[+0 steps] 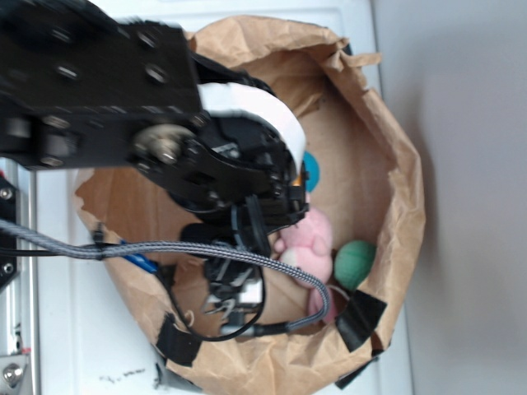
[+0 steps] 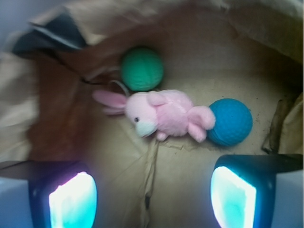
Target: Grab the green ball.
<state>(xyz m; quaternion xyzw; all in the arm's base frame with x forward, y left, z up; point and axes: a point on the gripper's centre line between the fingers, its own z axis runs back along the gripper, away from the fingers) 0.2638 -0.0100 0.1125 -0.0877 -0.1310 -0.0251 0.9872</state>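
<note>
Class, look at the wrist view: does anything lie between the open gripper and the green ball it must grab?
Yes. The pink plush bunny lies across the bag floor between the gripper and the green ball, its back touching the ball. The blue ball sits off to one side.

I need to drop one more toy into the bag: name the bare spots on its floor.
Bare brown floor lies below the pink bunny, toward the gripper, and right of the green ball, above the blue ball. The middle is crowded: both balls touch the bunny. The paper bag walls close in elsewhere.
</note>
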